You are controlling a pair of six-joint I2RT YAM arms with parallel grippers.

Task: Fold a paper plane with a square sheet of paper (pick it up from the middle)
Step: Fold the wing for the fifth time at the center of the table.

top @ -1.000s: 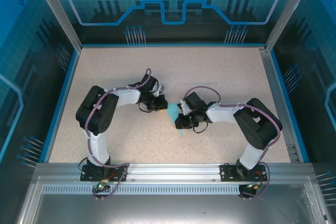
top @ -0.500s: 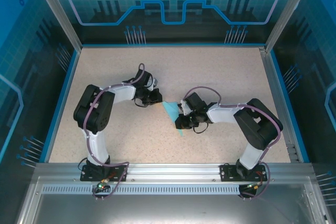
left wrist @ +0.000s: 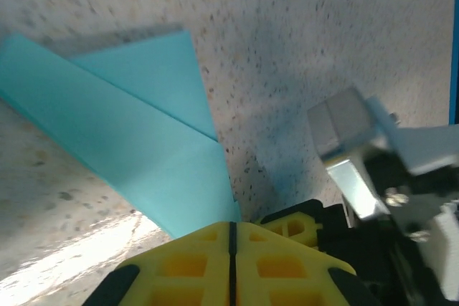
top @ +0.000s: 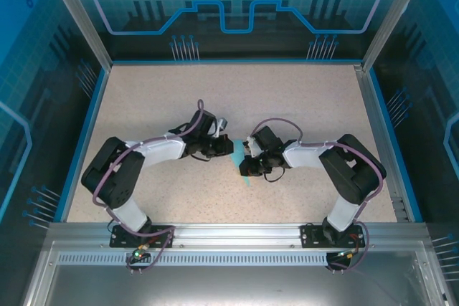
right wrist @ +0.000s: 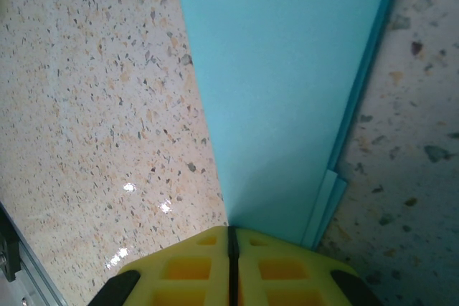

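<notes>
no readable text, labels, brands, numbers or signs on anything

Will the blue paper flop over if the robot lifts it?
Probably a bit floppy: the paper looks thin, though its folded layers may stiffen it. It likely slides easily, lying flat on the smooth table.

The left arm (top: 161, 148) and right arm (top: 305, 154) are white with black joints, purple cables (top: 275, 120), yellow claw fingers (left wrist: 179, 266).
</notes>
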